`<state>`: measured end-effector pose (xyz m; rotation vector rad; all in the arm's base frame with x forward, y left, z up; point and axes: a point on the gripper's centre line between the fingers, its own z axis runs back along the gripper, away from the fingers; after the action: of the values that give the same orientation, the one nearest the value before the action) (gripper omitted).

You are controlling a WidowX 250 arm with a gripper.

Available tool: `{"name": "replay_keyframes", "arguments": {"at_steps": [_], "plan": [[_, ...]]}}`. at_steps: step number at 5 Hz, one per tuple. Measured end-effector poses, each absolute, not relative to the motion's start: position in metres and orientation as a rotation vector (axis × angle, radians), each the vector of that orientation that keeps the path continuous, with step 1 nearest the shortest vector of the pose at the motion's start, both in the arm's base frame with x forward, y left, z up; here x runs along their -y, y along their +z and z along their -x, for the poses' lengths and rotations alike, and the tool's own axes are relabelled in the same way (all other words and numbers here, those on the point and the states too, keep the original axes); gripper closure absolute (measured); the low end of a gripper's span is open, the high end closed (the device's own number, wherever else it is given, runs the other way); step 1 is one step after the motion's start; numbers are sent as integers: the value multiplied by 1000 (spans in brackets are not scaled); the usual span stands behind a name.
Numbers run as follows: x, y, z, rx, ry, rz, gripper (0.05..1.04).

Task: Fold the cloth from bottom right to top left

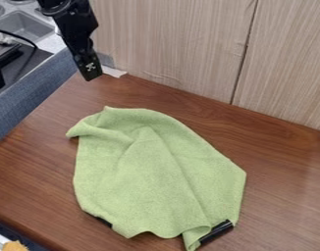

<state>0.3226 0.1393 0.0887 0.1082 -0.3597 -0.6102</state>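
My gripper hangs at the upper left, near the wooden panel and above the back of the table, apart from the cloth. The light green cloth lies spread and wrinkled over the middle of the table. Its upper-left corner is bunched, with a small flap pointing left, and creases run down toward the lower right. The bottom edge is wavy and ends in a narrow tip near the frame's lower edge. A black piece sticks out from beneath the lower-right part, and a smaller dark piece shows at the lower-left edge.
Light wooden panels stand behind the brown table. At the left runs a blue-grey edge, with a grey sink and dark items beyond it. An orange-tan object lies at the bottom-left corner.
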Motion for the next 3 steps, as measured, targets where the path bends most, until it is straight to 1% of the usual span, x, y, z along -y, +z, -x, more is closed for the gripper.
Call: {"name": "replay_keyframes", "arguments": {"at_steps": [1, 2, 3], "plan": [[-137, 78, -320, 340, -606, -82, 83], [-120, 71, -315, 348, -629, -49, 83], [-91, 70, -313, 361, -696, -30, 83]]}}
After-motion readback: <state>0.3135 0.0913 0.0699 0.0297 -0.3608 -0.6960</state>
